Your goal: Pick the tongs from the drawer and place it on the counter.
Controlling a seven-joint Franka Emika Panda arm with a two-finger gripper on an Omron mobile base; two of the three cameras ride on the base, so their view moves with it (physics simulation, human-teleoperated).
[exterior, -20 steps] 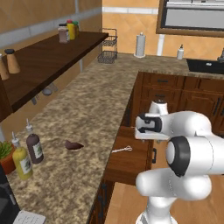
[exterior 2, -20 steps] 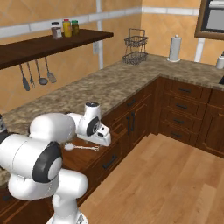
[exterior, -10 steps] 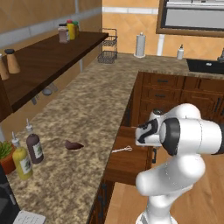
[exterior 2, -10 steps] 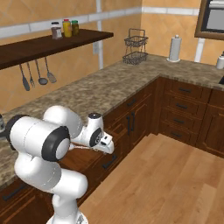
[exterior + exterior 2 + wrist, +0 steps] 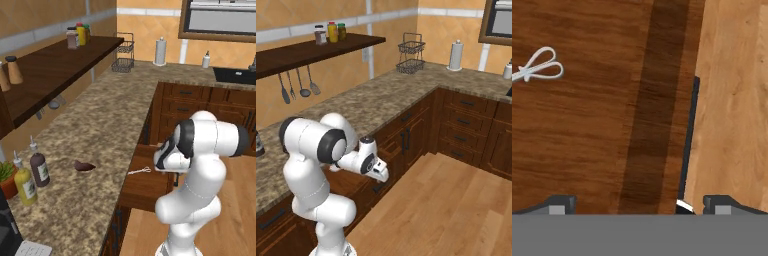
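The tongs [image 5: 538, 66] are a small silvery utensil lying flat on the wood bottom of the open drawer [image 5: 587, 130], at the upper left of the hand view. From the left base they show as a thin pale sliver [image 5: 139, 171] in the drawer [image 5: 145, 182], close to the counter [image 5: 100, 125]. My gripper [image 5: 640, 202] is open and holds nothing. It hangs above the drawer's dark front board, with the black handle [image 5: 689, 135] just right of centre. From the right base the gripper [image 5: 382, 175] points down beside the cabinets. The tongs lie well off to one side of the fingertips.
On the counter near the drawer lie a small dark brown lump [image 5: 84, 165] and two sauce bottles [image 5: 31, 172]. A dark wall shelf [image 5: 55, 65] runs above the counter. A wire basket [image 5: 125, 57] and a paper towel roll [image 5: 160, 50] stand far back. Wooden floor [image 5: 737, 100] lies beyond the drawer front.
The arm has straightened more upright, its elbow rising at the right of the left base view. The hand has sunk lower and a little outward over the drawer's front. The tongs have not moved.
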